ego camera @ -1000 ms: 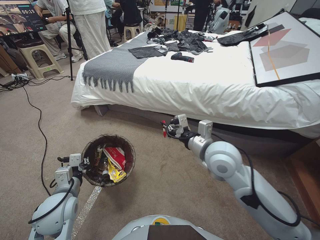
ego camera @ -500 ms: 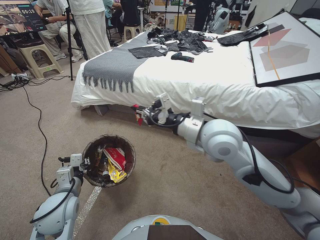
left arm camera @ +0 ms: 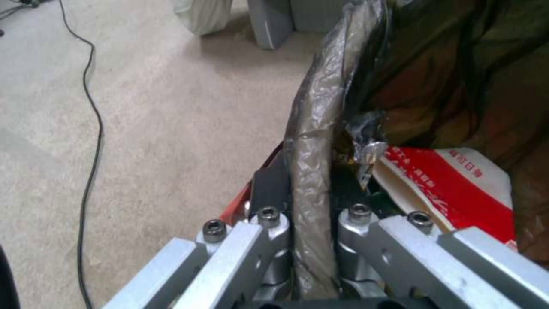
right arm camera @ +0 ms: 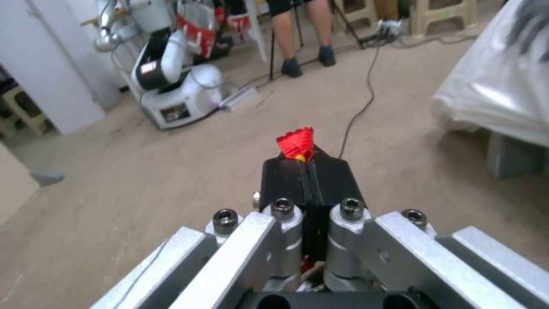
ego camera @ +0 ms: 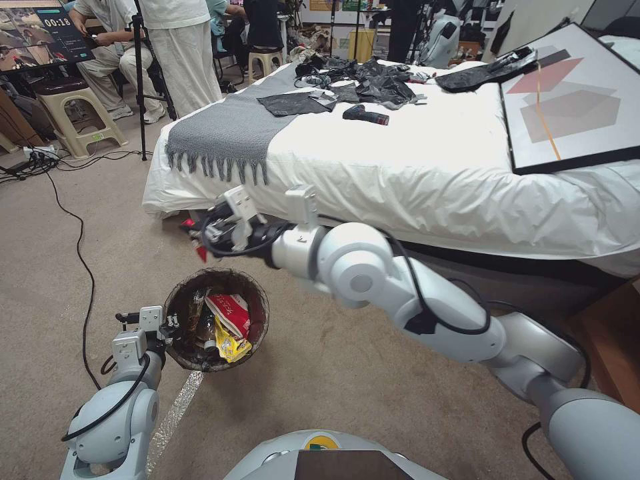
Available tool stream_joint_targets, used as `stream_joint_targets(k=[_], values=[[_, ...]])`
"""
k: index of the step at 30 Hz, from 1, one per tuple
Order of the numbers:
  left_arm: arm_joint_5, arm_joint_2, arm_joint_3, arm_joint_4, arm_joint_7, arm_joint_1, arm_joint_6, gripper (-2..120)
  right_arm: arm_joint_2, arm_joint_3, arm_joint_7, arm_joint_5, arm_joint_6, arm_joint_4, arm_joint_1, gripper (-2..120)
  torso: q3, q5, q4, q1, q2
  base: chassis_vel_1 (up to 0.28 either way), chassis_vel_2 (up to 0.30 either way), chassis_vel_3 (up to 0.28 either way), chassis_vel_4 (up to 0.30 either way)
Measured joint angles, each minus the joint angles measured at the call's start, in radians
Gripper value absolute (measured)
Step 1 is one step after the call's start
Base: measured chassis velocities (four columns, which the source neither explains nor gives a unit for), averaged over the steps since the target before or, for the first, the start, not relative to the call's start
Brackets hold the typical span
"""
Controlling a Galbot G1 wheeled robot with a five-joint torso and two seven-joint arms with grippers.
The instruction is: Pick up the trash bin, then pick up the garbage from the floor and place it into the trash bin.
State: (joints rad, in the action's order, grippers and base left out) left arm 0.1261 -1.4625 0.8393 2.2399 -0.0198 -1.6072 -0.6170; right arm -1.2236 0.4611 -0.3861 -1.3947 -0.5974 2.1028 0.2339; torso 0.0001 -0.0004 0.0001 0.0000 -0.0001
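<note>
The trash bin [ego camera: 260, 313], a small round bucket lined with a dark bag, hangs above the carpet at the lower left. My left gripper [ego camera: 172, 326] is shut on its bag-covered rim [left arm camera: 312, 141]. Inside lie pieces of garbage: a red-white wrapper [ego camera: 233, 312] [left arm camera: 457, 180] and a yellow wrapper [ego camera: 229, 347]. My right gripper [ego camera: 199, 241] is shut on a small red wrapper [ego camera: 201, 253] [right arm camera: 296, 144], held in the air just above and behind the bin's far rim. In the right wrist view the wrapper's red tip pokes out between the black fingers [right arm camera: 283, 176].
A white bed [ego camera: 413, 173] with a grey fringed blanket [ego camera: 233, 130], black bags and a framed picture [ego camera: 567, 93] stands straight ahead. A black cable [ego camera: 80, 247] runs over the carpet at the left. Stools, a tripod and people stand behind.
My right arm has swung left with the red wrapper, from in front of the bed to just above the bin. The left arm and bin have stayed put.
</note>
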Motion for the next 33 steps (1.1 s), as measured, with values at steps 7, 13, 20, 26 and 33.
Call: stream_joint_targets(k=[7, 13, 20, 26, 33], values=[[0.001, -0.003, 0.001, -0.009, 0.002, 0.000, 0.002, 4, -0.034, 0.100, -0.009, 0.005, 0.013, -0.031, 0.002, 0, 0.000, 0.0002, -0.0002, 0.000, 0.000, 0.000, 0.000, 0.000, 0.000], [0.003, -0.002, 0.004, -0.015, 0.002, 0.007, 0.003, 4, -0.051, 0.138, -0.009, 0.041, 0.015, -0.071, 0.046, 0, 0.000, 0.0004, -0.0001, 0.000, 0.000, 0.000, 0.000, 0.000, 0.000], [0.009, -0.001, 0.010, -0.020, 0.004, 0.008, 0.005, 4, -0.026, 0.156, 0.020, 0.099, 0.015, -0.121, 0.128, 0, 0.000, 0.0004, -0.0002, 0.000, 0.000, 0.000, 0.000, 0.000, 0.000], [0.009, -0.002, 0.007, -0.022, 0.004, 0.010, 0.005, 4, -0.014, 0.159, 0.045, 0.125, 0.017, -0.169, 0.150, 0, 0.000, 0.0004, -0.0002, 0.000, 0.000, 0.000, 0.000, 0.000, 0.000], [0.013, 0.001, 0.010, -0.023, 0.005, 0.009, 0.006, 4, -0.028, 0.169, 0.086, 0.178, 0.029, -0.247, 0.181, 0, 0.000, 0.0004, 0.0000, 0.000, 0.000, 0.000, 0.000, 0.000, 0.000]])
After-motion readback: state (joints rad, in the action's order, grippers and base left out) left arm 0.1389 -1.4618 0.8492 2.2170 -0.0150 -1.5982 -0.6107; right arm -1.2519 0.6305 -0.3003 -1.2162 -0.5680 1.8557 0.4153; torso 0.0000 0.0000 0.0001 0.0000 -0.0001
